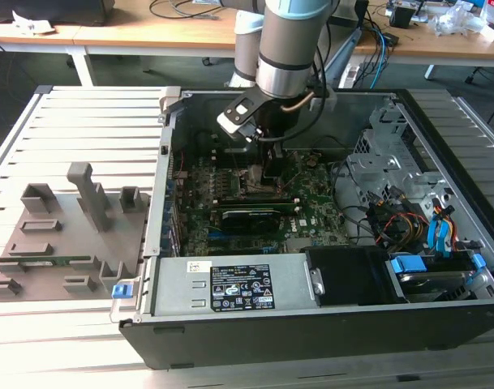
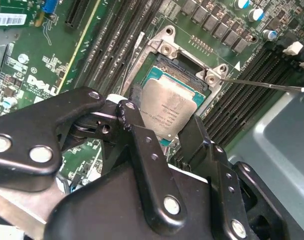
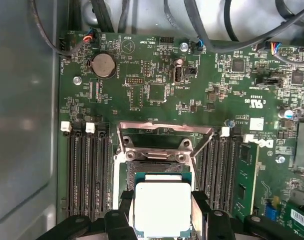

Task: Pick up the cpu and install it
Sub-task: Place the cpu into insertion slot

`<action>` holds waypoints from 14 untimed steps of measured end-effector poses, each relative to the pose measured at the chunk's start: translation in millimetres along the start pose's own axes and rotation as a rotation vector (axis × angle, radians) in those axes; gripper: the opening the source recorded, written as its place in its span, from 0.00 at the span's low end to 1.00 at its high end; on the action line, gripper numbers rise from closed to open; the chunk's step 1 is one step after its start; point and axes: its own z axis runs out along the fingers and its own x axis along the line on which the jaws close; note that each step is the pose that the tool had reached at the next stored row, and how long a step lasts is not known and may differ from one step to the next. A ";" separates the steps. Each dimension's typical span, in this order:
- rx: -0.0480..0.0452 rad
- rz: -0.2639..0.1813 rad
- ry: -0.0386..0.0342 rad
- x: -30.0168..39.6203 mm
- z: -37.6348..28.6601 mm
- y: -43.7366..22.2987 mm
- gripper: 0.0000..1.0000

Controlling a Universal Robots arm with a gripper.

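Inside the open computer case [image 1: 255,284], over the motherboard [image 3: 156,75], the gripper [image 2: 164,117] hangs at the open socket [image 3: 164,145], clenched on the cpu [image 3: 161,207] by opposite edges. Seating well likely needs the chip level and squared to the frame.

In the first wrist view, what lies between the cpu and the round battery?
Between the cpu and the battery lie the socket's metal frame, then green board; the first wrist view shows it.

Lab, cluttered workbenches [image 1: 117,34], open computer case [image 1: 311,334]
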 end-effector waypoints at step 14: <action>0.0017 0.027 -0.0112 8.2 25.1 -1.7 0.54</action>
